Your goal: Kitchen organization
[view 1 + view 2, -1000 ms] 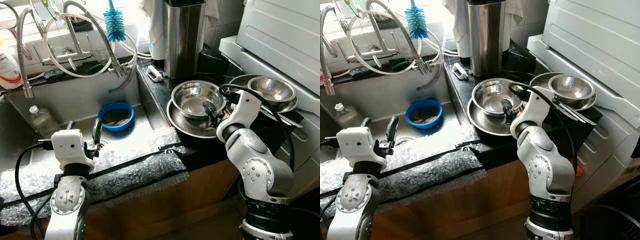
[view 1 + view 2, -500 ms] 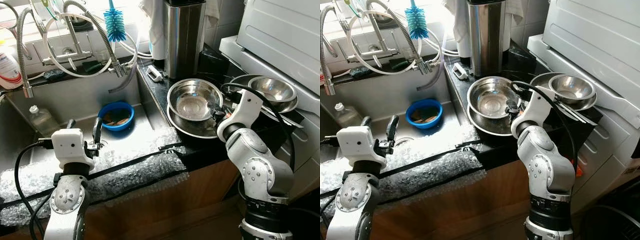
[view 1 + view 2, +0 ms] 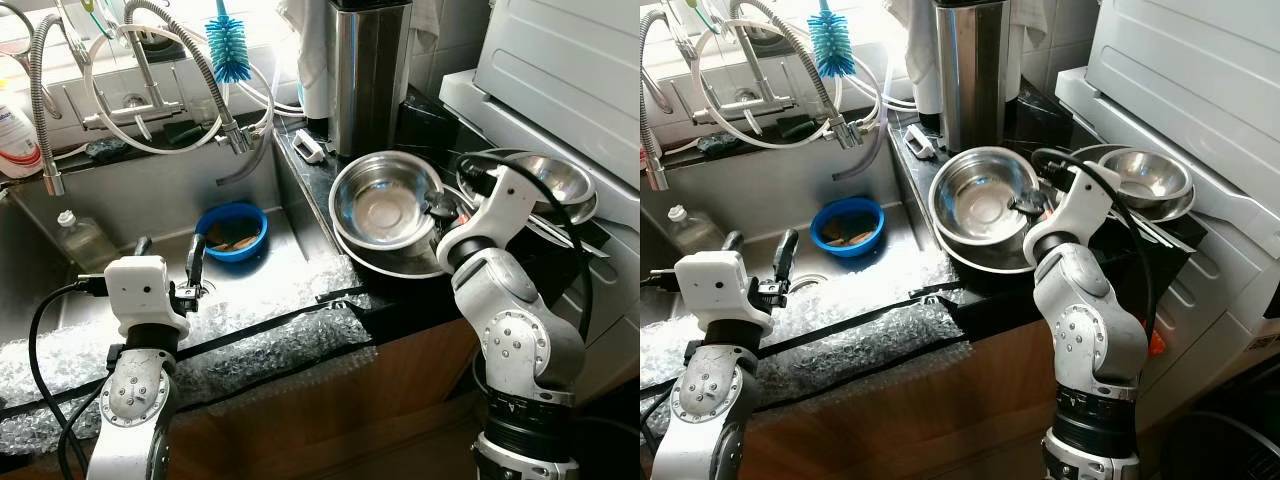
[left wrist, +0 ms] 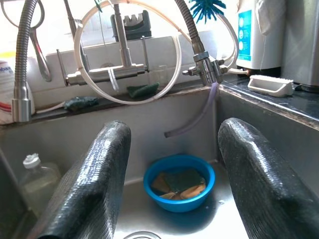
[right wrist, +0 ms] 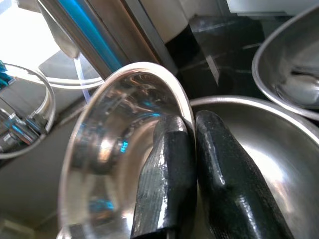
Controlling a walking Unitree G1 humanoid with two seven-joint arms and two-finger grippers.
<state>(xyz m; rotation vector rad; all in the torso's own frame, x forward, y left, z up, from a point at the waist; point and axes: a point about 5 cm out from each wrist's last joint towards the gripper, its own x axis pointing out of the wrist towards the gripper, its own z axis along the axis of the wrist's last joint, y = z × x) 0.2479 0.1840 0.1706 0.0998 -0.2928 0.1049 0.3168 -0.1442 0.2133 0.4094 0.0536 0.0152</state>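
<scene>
Beside sink point(image 3: 150, 215), right claw point(image 3: 437, 207) (pinching) tilted steel bowl point(image 3: 385, 200), knife block point(image 3: 368, 75) behind

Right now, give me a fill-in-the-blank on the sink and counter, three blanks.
1. The right end effector is shut on the rim of a steel bowl, lifted and ____.
2. The blue bowl sits in the ____.
3. The left end effector is ____, above the sink.

Missing words: tilted; sink; open
</scene>
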